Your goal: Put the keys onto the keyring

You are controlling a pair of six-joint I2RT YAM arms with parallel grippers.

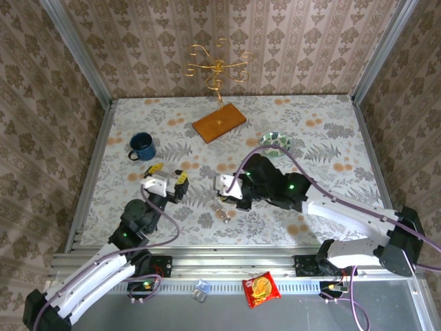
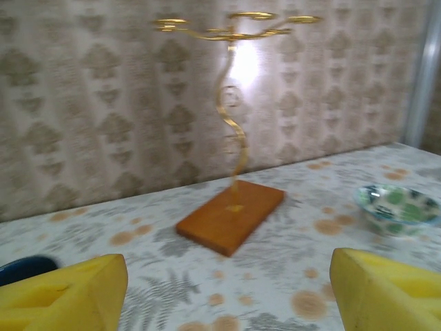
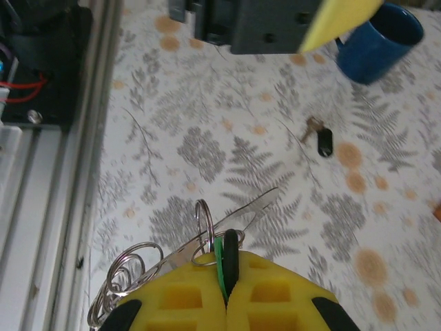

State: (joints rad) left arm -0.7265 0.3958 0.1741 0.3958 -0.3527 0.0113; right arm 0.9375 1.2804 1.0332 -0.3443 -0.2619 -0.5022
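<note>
Keys sit apart: the green key (image 3: 220, 265) is up in the right fingers (image 3: 275, 300) over the front middle of the desk (image 1: 331, 117), and the black key (image 3: 322, 143) lies flat on the desk.

Two containers stand further back. A blue mug (image 1: 141, 146) is upright at the left, its inside dark from above. A green-patterned bowl (image 1: 277, 141) sits at the right, just behind the right arm, showing its painted inside.

The green key is tiny. It is pinched edge-on, with the right fingers shut tight on its head. A keyring (image 3: 203, 201) rests against it, and a bunch of further rings (image 3: 114, 279) trails towards the rail. A slim metal strip slants out alongside, probably the key's blade, though I can't be sure. The black key has a dark oval head and a short metal shank. It lies between the right fingers and the mug, clear of the ring.

The left fingers (image 2: 69, 293) are spread wide with nothing between them, near the mug. They face a gold wire stand (image 1: 218, 69) on a wood base (image 1: 219, 124). A snack packet (image 1: 262, 288) lies on the front ledge.
</note>
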